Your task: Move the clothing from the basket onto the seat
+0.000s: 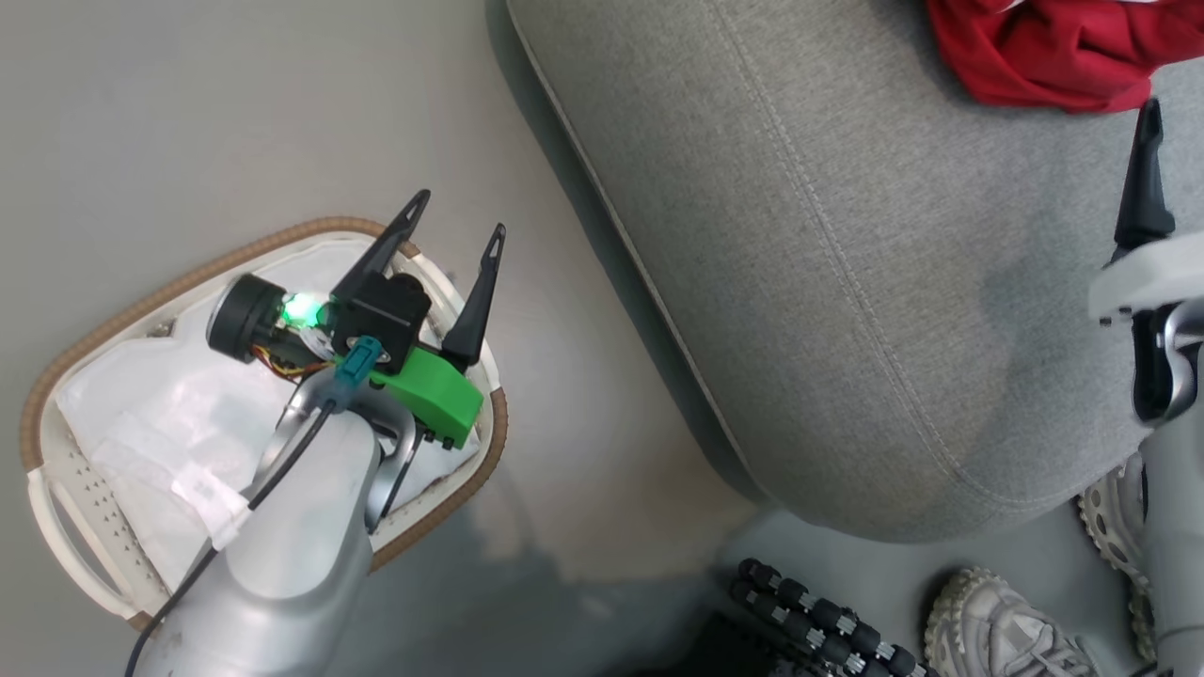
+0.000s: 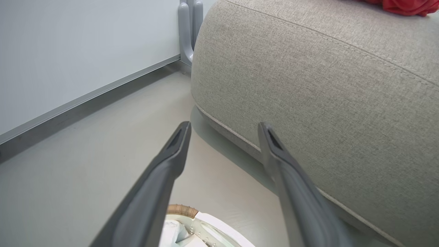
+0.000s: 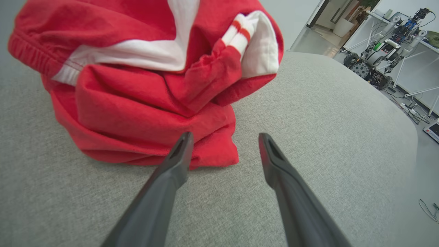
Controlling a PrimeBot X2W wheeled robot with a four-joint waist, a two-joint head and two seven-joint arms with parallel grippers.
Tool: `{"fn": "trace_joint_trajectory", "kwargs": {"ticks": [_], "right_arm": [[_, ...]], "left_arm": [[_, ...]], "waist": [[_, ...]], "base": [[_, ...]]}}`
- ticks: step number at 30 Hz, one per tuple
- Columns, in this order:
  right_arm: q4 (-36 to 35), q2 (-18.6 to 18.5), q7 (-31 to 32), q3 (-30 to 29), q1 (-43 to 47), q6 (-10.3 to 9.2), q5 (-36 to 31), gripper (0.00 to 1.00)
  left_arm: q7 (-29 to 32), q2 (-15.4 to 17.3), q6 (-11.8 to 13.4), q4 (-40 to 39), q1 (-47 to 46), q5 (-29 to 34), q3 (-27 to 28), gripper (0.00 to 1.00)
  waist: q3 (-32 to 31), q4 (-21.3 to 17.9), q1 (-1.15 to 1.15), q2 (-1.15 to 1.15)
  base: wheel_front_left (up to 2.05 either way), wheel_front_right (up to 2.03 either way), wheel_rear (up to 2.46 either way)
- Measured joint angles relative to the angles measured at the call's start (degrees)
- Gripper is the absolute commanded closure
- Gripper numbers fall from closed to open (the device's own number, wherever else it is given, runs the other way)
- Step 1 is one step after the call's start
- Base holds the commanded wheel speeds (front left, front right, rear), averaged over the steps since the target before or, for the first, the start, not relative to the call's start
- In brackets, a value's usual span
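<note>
The red clothing [image 1: 1044, 47] lies crumpled on the grey seat [image 1: 847, 282] at the head view's top right; white stripes show on the clothing [image 3: 144, 85] in the right wrist view. My right gripper [image 3: 224, 137] stands open just short of it, above the seat [image 3: 325, 137], with nothing between its fingers. One dark right finger [image 1: 1143, 179] shows at the head view's right edge. My left gripper [image 1: 456, 221] is open and empty over the far rim of the basket [image 1: 56, 376], which holds its white liner [image 1: 160, 404]. The left gripper [image 2: 224, 128] points toward the seat's side [image 2: 325, 103].
Grey floor [image 1: 235, 113] surrounds the basket. A person's pale shoes [image 1: 997, 630] stand beside the seat's near corner, with a black ribbed part [image 1: 809, 611] next to them. A wall and skirting [image 2: 68, 68] rise beyond the basket. Other robots [image 3: 377, 61] stand in the background.
</note>
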Motion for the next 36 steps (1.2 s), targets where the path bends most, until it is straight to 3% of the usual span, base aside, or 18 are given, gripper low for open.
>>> {"fn": "trace_joint_trajectory", "kwargs": {"ticks": [7,14,27,36], "right_arm": [[-8.79,-1.23,-0.01,4.19,6.1,0.0,-2.09,0.0],[-15.38,1.33,0.0,8.4,9.03,0.0,-0.21,0.0],[-14.73,5.21,0.0,16.51,10.5,0.0,0.29,0.0],[-12.85,6.57,0.0,17.78,13.99,0.0,-0.35,0.0]], "left_arm": [[-0.63,-1.71,0.85,1.76,1.61,-1.38,0.88,0.0],[-0.86,-2.98,2.3,0.25,5.52,-2.34,4.11,0.0],[-0.98,-4.99,4.32,-2.34,12.99,-3.58,14.24,0.0],[-0.98,-6.19,4.52,-2.75,17.77,-2.22,20.82,0.0]], "waist": [[-4.45,0.78,-0.01,0.0],[-9.27,3.28,-0.01,0.0],[-15.92,12.78,-0.01,0.0],[-20.36,19.28,-0.01,0.0]], "base": [[0.0,0.0,0.0],[0.0,0.0,0.0],[0.0,0.0,0.0],[0.0,0.0,0.0]]}}
